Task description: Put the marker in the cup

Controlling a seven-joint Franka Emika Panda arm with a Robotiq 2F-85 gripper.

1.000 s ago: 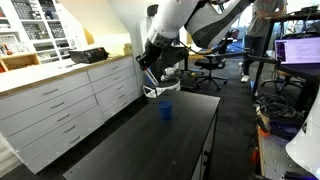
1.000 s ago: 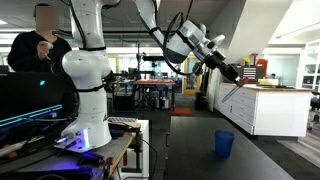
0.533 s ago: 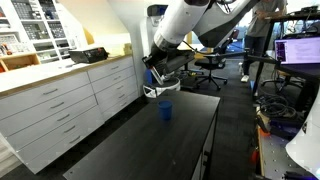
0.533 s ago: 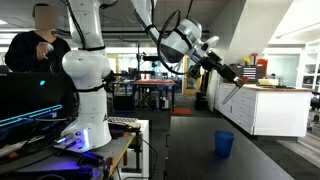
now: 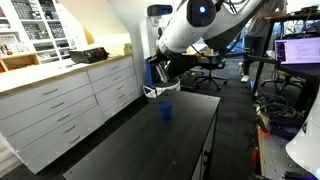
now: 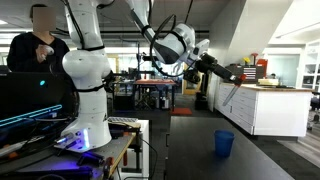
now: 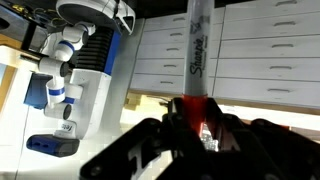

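A lab room with white drawer cabinets (image 5: pixel 70 105) along one wall holds a long black table (image 5: pixel 120 150), and the cup (image 5: pixel 166 112) stands upright on it, alone near the far end.

The gripper (image 7: pixel 196 128) is clamped tight on the marker (image 7: pixel 197 50), which in the wrist view runs straight out from between the fingers, its lettered barrel pointing away and a red part sitting right at the grip. In an exterior view the gripper (image 6: pixel 240 75) hangs high in the air, well above the cup (image 6: pixel 224 143) and not yet over its mouth. The cup does not show in the wrist view.

The step in hand looks like the carry toward the cup. To do it well, the arm should:
- bring the marker's free end over the middle of the cup's opening;
- tip the marker close to upright so it enters end first;
- lower until the tip is inside the rim, and only then let go.

A release from this height would likely bounce the marker off the rim or knock the light cup over.

By count there is one marker, one cup and one working arm. A second white robot (image 6: pixel 85 60) stands idle on a stand, and two people stand in the room.
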